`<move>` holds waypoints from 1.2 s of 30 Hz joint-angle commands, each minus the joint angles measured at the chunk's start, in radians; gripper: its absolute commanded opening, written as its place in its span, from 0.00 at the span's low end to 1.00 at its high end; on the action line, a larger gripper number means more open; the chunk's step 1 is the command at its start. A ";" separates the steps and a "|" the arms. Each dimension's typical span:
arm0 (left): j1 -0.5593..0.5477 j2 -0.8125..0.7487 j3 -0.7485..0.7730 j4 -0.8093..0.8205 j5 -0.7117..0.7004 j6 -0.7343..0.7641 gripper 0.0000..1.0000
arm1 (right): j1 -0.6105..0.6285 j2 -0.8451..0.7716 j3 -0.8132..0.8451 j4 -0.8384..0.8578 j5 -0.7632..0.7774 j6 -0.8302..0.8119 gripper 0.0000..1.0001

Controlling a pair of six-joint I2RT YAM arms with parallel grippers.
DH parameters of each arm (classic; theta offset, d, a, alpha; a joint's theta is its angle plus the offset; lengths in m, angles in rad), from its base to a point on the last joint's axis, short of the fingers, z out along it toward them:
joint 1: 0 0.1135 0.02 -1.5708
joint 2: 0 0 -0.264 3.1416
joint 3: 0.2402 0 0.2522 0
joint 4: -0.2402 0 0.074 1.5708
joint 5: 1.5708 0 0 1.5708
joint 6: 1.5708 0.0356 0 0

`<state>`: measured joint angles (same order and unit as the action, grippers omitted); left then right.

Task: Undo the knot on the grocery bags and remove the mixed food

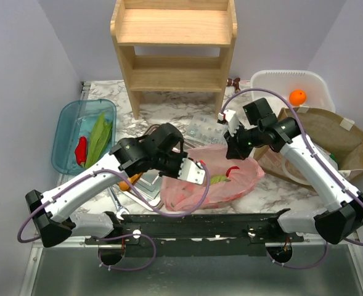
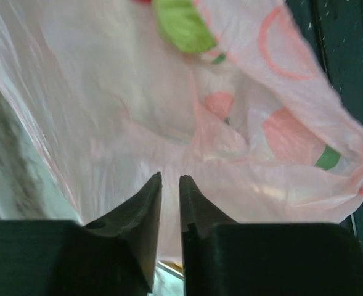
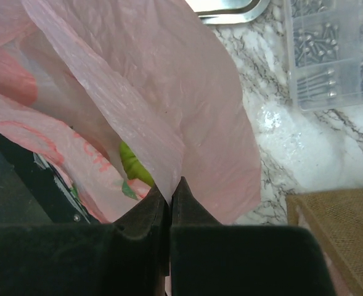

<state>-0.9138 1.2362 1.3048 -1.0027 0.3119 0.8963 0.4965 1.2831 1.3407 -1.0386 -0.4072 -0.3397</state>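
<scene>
Grocery bags [image 1: 221, 188]: one thin pink carrier, translucent and crumpled. It lies slack on the marble table [image 1: 273, 191] at the middle, between the two arms. Long axis: left-near to right-far.

Knot: none to be seen; the bag is already open.

Mixed food: inside the bag, showing through the bag's open mouth. A green piece [image 1: 218, 179] and a red piece [image 1: 232, 171] lie side by side near the middle.

Right claw [image 1: 233, 147]: clenched on the bag. In its wrist view the jaws meet, with a fold of pink film running down into them. Station: the bag's far-right end.

Left claw [image 1: 193, 174]: at the bag's left end, far side. Its jaws are drawn almost together, leaving a thin slit. Film hangs right at the tips, but whether any is nipped I cannot tell.

Governing relation: the claws stand at opposite ends of the bag's long axis, with the food between them. Judged, a pull along that axis would only stretch the film. The bag is already open, so the food can be taken out next, with the right claw holding gathered film.

Neighbours: steel tray [image 1: 145, 183] just left of the bag, under the left arm; woven sack [image 1: 329, 132] to the right, beside the bag.
</scene>
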 commanded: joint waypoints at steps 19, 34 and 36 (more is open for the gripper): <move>-0.214 0.373 -0.088 0.461 -0.106 0.057 0.58 | 0.002 -0.009 -0.088 0.025 0.011 0.022 0.01; -0.250 0.557 -0.047 0.478 0.064 0.109 0.97 | 0.002 0.038 -0.115 0.043 0.050 0.020 0.01; -0.246 0.587 -0.049 0.472 0.034 0.119 0.96 | 0.002 0.036 -0.121 0.043 0.060 0.018 0.01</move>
<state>-1.1618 1.7687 1.2743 -0.5190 0.3325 0.9703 0.4965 1.3186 1.2366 -1.0058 -0.3855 -0.3153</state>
